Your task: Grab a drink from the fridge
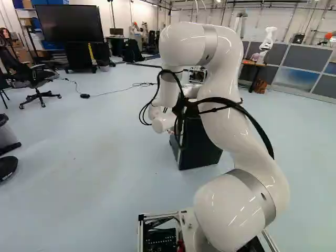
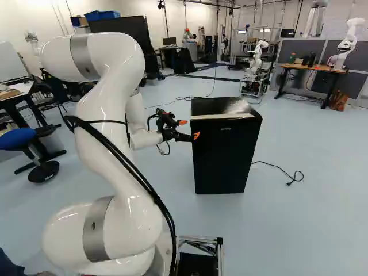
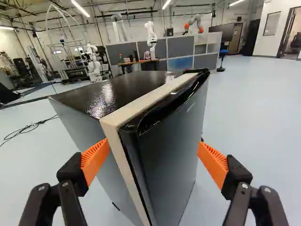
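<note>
Spread wide, the black hand [image 3: 152, 145] with orange pads is facing the black box-shaped fridge [image 2: 221, 155], perhaps for opening its dark flat door [image 3: 164, 150], apparently shut. No drink is showing; presumably it is waiting inside.

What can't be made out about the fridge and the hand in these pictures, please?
- Inside of the fridge, and any drinks: hidden behind the door, wrist view.
- The fridge's lowest part: cut off by the edge, wrist view.
- The hand: largely hidden behind the arm, left base view.
- Print on the door: too small, right base view.
</note>
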### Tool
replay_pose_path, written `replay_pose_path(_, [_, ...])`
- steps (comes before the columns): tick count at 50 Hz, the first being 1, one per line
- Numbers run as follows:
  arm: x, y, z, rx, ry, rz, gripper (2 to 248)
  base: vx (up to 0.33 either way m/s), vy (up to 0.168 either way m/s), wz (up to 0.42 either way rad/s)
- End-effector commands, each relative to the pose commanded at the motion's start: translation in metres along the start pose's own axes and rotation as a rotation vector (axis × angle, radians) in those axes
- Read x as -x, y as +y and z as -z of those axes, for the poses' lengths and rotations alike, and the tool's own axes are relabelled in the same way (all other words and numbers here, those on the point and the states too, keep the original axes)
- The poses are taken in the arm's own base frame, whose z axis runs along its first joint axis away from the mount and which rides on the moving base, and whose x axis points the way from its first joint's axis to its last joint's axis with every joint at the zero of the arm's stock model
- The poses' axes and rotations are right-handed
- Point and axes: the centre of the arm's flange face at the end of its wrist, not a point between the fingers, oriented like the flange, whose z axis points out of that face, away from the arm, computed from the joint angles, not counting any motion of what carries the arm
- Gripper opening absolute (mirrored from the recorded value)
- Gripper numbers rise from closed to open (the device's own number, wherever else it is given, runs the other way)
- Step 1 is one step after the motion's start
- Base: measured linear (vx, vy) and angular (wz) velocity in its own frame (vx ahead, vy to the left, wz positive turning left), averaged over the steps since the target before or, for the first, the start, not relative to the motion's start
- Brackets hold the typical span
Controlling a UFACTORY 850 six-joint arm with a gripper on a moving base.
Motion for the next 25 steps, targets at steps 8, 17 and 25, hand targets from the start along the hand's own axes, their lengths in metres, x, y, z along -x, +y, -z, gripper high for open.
replay_pose_path(8, [-0.001, 0.001, -0.004, 0.008, 0.002, -0.002, 247, 0.0, 0.0, 0.0])
replay_pose_path(17, [-0.001, 0.003, -0.008, 0.017, 0.003, -0.005, 247, 0.0, 0.0, 0.0])
replay_pose_path(25, [-0.002, 0.006, -0.011, 0.025, 0.004, -0.006, 247, 0.0, 0.0, 0.0])
